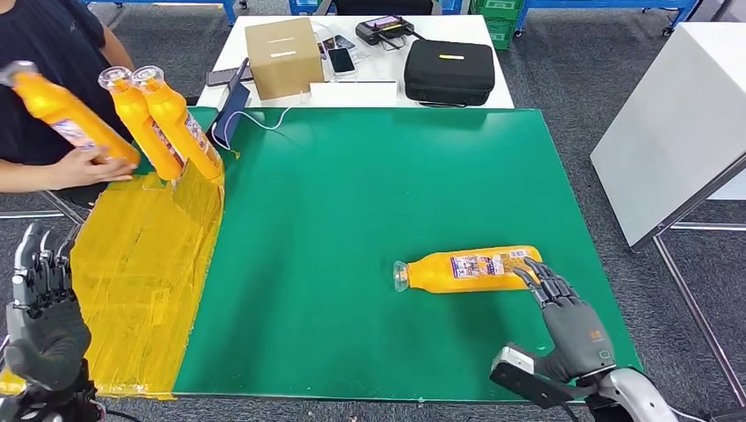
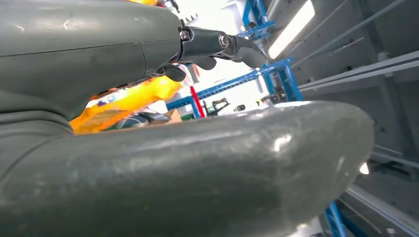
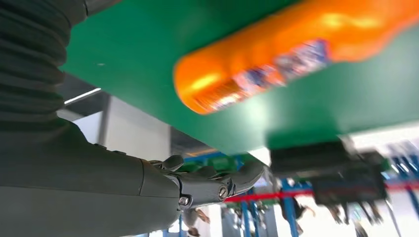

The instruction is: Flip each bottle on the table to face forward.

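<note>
Fingers spread and holding nothing, my left hand [image 1: 42,308] hovers off the near left corner of the green table [image 1: 352,220]. My right hand [image 1: 567,316], open too, rests at the near right, fingertips [image 1: 534,274] at the base of an orange bottle [image 1: 466,269] lying on its side on the green. Farther left, a person's hand [image 1: 84,167] holds one orange bottle [image 1: 62,110]; two more [image 1: 163,123] lean above the yellow-taped strip [image 1: 141,272].
</note>
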### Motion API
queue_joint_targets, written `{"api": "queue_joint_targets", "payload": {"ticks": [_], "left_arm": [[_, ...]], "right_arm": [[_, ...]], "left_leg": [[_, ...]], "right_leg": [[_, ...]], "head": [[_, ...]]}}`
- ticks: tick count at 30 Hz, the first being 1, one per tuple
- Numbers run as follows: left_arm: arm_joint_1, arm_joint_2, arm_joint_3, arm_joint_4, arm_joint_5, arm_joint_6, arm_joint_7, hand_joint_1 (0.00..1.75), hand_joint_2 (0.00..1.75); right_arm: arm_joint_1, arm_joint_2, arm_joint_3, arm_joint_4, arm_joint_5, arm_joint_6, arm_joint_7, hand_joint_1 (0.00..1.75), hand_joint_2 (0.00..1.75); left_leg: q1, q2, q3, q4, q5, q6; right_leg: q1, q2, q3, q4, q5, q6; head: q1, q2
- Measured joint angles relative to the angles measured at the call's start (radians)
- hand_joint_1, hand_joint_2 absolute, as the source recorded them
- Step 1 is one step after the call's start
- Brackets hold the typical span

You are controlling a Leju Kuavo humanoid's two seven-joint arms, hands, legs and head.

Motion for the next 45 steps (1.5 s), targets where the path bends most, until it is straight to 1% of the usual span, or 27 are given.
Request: {"api": "queue_joint_targets", "payload": {"ticks": [4, 7, 15, 20, 26, 30, 31, 36, 40, 41, 44, 45], "left_arm": [[-0.025, 0.000, -0.009, 0.016, 0.015, -0.010, 0.001, 0.00, 0.00], [-0.040, 0.000, -0.017, 0.029, 0.020, -0.017, 0.002, 0.00, 0.00], [-0.076, 0.000, -0.040, 0.061, 0.020, -0.020, 0.001, 0.00, 0.00], [-0.092, 0.000, -0.063, 0.076, 0.011, -0.020, 0.001, 0.00, 0.00], [-0.097, 0.000, -0.073, 0.081, 0.011, -0.020, 0.001, 0.00, 0.00], [-0.126, 0.000, -0.105, 0.111, -0.001, -0.018, 0.001, 0.00, 0.00], [-0.132, 0.000, -0.111, 0.118, -0.004, -0.017, 0.001, 0.00, 0.00], [-0.157, 0.001, -0.132, 0.149, -0.004, -0.017, 0.001, 0.00, 0.00], [-0.166, 0.001, -0.138, 0.164, -0.004, -0.017, 0.001, 0.00, 0.00], [-0.167, 0.001, -0.140, 0.167, -0.004, -0.017, 0.001, 0.00, 0.00], [-0.172, 0.003, -0.149, 0.177, -0.004, -0.016, 0.001, 0.00, 0.00], [-0.179, 0.004, -0.154, 0.184, -0.004, -0.014, 0.001, 0.00, 0.00]], "right_arm": [[-0.065, -0.025, 0.006, 0.092, 0.029, 0.020, 0.017, 0.00, 1.75], [-0.123, -0.029, 0.021, 0.156, 0.052, 0.027, 0.033, 0.00, 1.75], [-0.288, -0.039, 0.101, 0.321, 0.080, 0.056, 0.062, 0.00, 1.75], [-0.387, -0.030, 0.159, 0.416, 0.103, 0.057, 0.088, 0.00, 1.75], [-0.426, -0.021, 0.183, 0.454, 0.107, 0.057, 0.095, 0.00, 1.75], [-0.549, 0.000, 0.255, 0.620, 0.094, 0.090, 0.113, 0.00, 1.75], [-0.567, 0.001, 0.268, 0.652, 0.090, 0.099, 0.114, 0.00, 1.75], [-0.627, 0.002, 0.315, 0.760, 0.080, 0.132, 0.115, 0.00, 1.75], [-0.659, 0.002, 0.334, 0.806, 0.078, 0.137, 0.115, 0.00, 1.75], [-0.665, 0.002, 0.337, 0.814, 0.077, 0.140, 0.115, 0.04, 1.75], [-0.685, -0.003, 0.352, 0.844, 0.049, 0.185, 0.113, 1.35, 1.75], [-0.697, -0.008, 0.362, 0.859, 0.031, 0.209, 0.107, 1.75, 1.75]], "left_leg": [[0.000, 0.001, 0.000, 0.001, 0.000, 0.001], [0.000, 0.002, -0.001, 0.001, 0.000, 0.001], [0.000, 0.004, -0.002, 0.002, 0.001, 0.001], [0.000, 0.004, -0.002, 0.002, 0.001, 0.001], [0.000, 0.004, -0.002, 0.003, 0.001, 0.001], [0.000, 0.004, -0.002, 0.003, 0.001, 0.001], [0.000, 0.004, -0.003, 0.003, 0.001, 0.001], [0.000, 0.004, -0.004, 0.004, 0.001, 0.001], [0.000, 0.004, -0.004, 0.005, 0.001, 0.002], [0.000, 0.004, -0.004, 0.005, 0.001, 0.002], [0.000, 0.004, -0.003, 0.005, 0.001, 0.002], [0.000, 0.004, -0.003, 0.006, 0.001, 0.002]], "right_leg": [[0.000, 0.001, 0.000, 0.000, 0.001, 0.001], [0.000, 0.002, 0.000, 0.000, 0.001, 0.001], [0.000, 0.002, 0.000, 0.000, 0.001, 0.001], [0.000, 0.002, 0.000, 0.001, 0.001, 0.001], [0.000, 0.002, 0.000, 0.001, 0.001, 0.001], [0.000, 0.002, 0.000, 0.001, 0.001, 0.002], [0.000, 0.002, 0.000, 0.001, 0.001, 0.002], [0.000, 0.002, -0.001, 0.001, 0.002, 0.003], [0.000, 0.002, -0.001, 0.001, 0.002, 0.003], [0.000, 0.002, -0.001, 0.001, 0.002, 0.003], [0.000, 0.002, -0.001, 0.001, 0.003, 0.003], [0.000, 0.002, -0.001, 0.001, 0.003, 0.004]], "head": [[0.000, 0.000], [0.000, 0.000], [0.000, 0.000], [0.000, 0.000], [0.000, 0.000], [0.000, 0.000], [0.000, 0.000], [0.000, 0.000], [0.000, 0.000], [0.000, 0.000], [0.000, 0.000], [0.000, 0.000]]}}
